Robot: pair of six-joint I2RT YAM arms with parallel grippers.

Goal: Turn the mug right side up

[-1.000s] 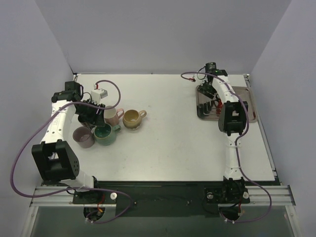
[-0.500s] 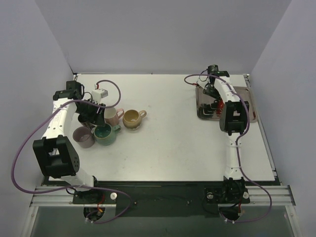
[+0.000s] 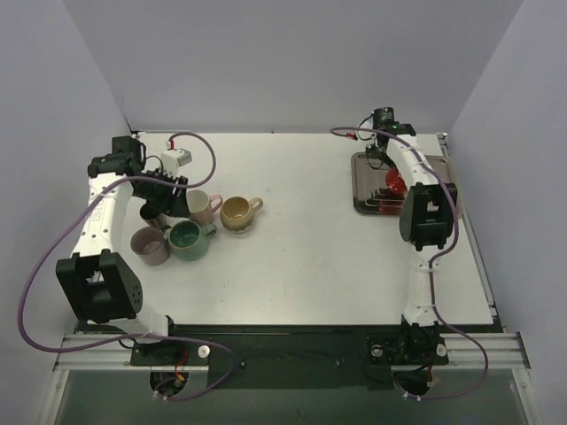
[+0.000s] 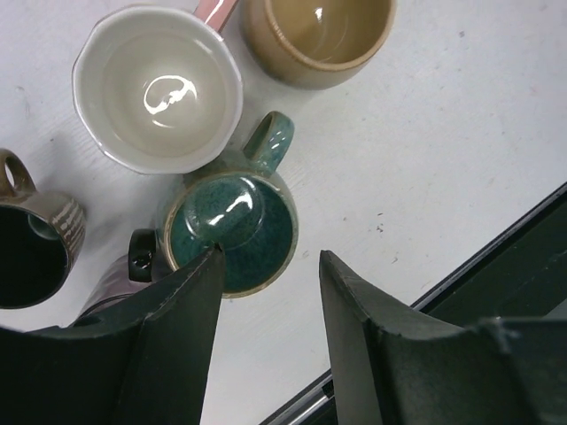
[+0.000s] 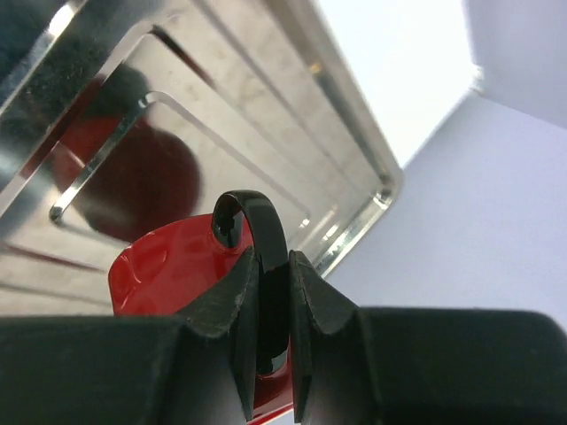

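The red mug point(image 3: 392, 182) with a black handle point(image 5: 259, 223) hangs above the metal tray point(image 3: 362, 200) at the back right. My right gripper point(image 5: 268, 258) is shut on that handle, with both fingers pinching the loop. The mug's red body point(image 5: 164, 266) fills the lower left of the right wrist view; which way up it stands I cannot tell. My left gripper point(image 4: 270, 255) hangs open and holds nothing, above the rim of a green mug point(image 4: 235, 235) on the left side of the table.
Around the green mug point(image 3: 186, 239) stand a pink mug point(image 3: 202, 207), a tan mug point(image 3: 237, 212), a mauve mug point(image 3: 149, 245) and a dark brown mug point(image 4: 35, 252), all upright. The tray's raised rim point(image 5: 354, 133) lies beyond the red mug.
My right gripper moved toward the tray's back and shut on the red mug's handle. My left arm drew back slightly from the cluster of mugs, still open.
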